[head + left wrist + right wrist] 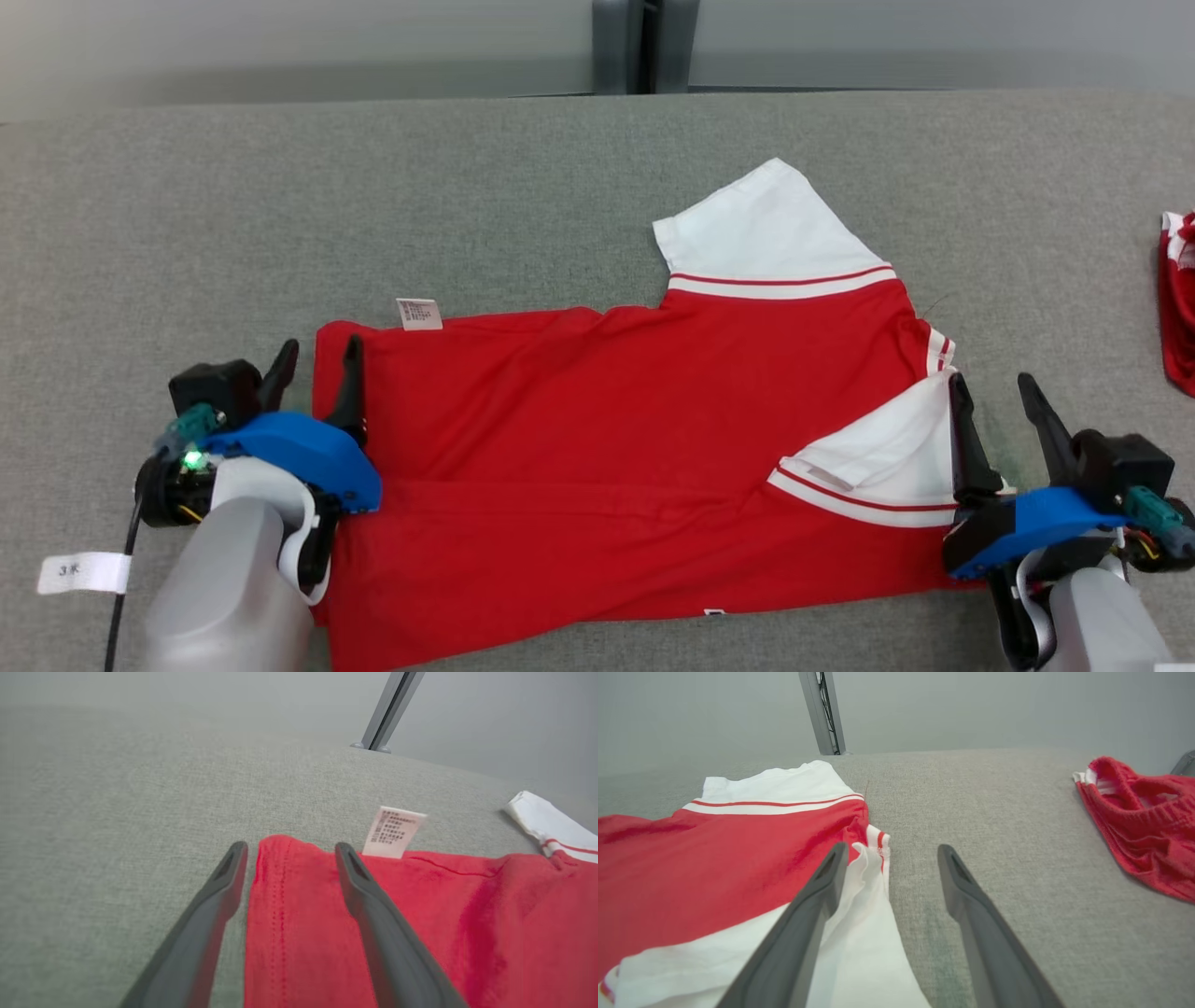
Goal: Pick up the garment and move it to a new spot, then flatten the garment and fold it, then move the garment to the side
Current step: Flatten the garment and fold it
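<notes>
The garment is a red shirt with white sleeves trimmed in red stripes, lying spread across the grey table with one sleeve folded in at the right. My left gripper stands open at the shirt's left hem, one finger over the red cloth and the other over bare table. A white care tag sticks out just beyond it. My right gripper is open at the shirt's right edge, its left finger over the white sleeve, the other above bare table. Neither holds anything.
A second red and white garment lies bunched at the table's far right edge, also in the right wrist view. A white label is stuck at the near left. A metal post stands behind the table.
</notes>
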